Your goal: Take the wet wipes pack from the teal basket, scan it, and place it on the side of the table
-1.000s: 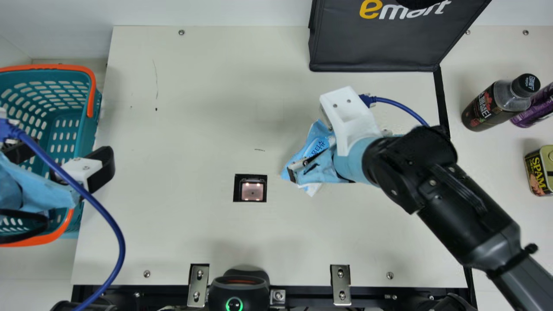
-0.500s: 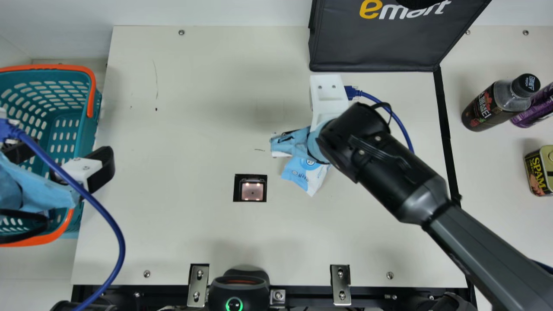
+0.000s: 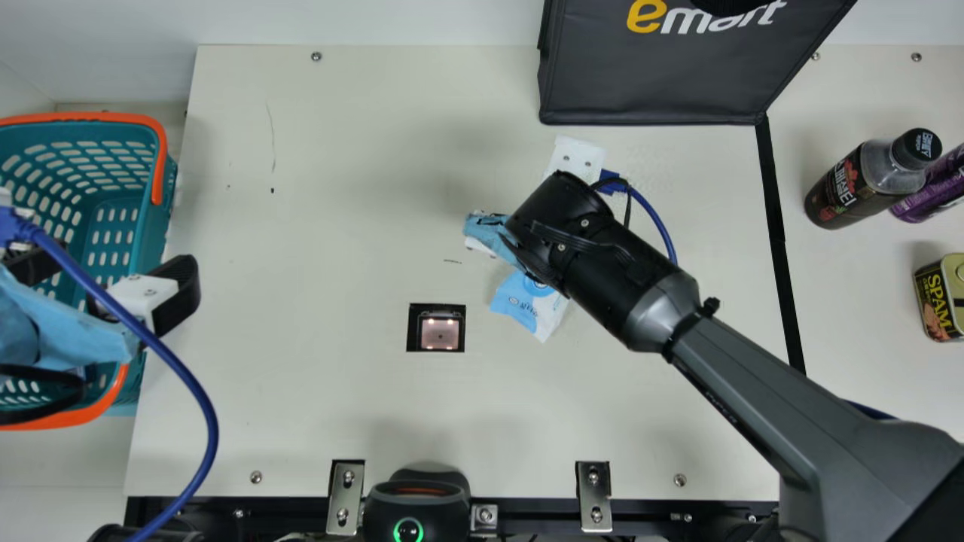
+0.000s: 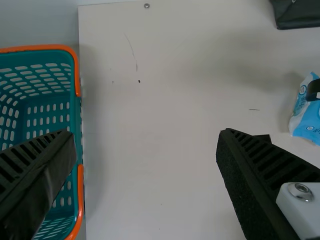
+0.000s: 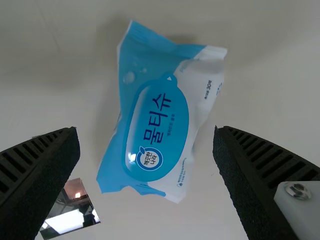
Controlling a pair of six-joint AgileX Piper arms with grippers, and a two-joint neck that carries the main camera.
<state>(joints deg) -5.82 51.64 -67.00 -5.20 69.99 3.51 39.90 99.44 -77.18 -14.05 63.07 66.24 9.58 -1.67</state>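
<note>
Within right wrist view, whole pack point(image 5: 159, 117)

The basket point(image 3: 83, 117) is left of the counter point(image 3: 316, 391); on the counter, wipes point(image 3: 527, 305) lie right of the scanner point(image 3: 440, 333), before the bag point(image 3: 655, 79).

Below the right jaws, the right arm point(image 3: 738, 369) covers part of the wet wipes pack point(image 3: 523, 305) and most of the jaws themselves in the main view; between them in the right wrist view, the pack's finest lettering is too small to read, and one jaw hides a corner of the scanner point(image 5: 72, 210). The teal basket point(image 3: 158, 165), around and under the left jaws, is cut off by the main view's edge and partly covered by the left arm point(image 3: 75, 331). Beyond the right jaws, the top edge crops the black bag point(image 3: 655, 90); well to their right, a purple container point(image 3: 934, 188) is partly behind a bottle point(image 3: 836, 188) and cropped.
</note>
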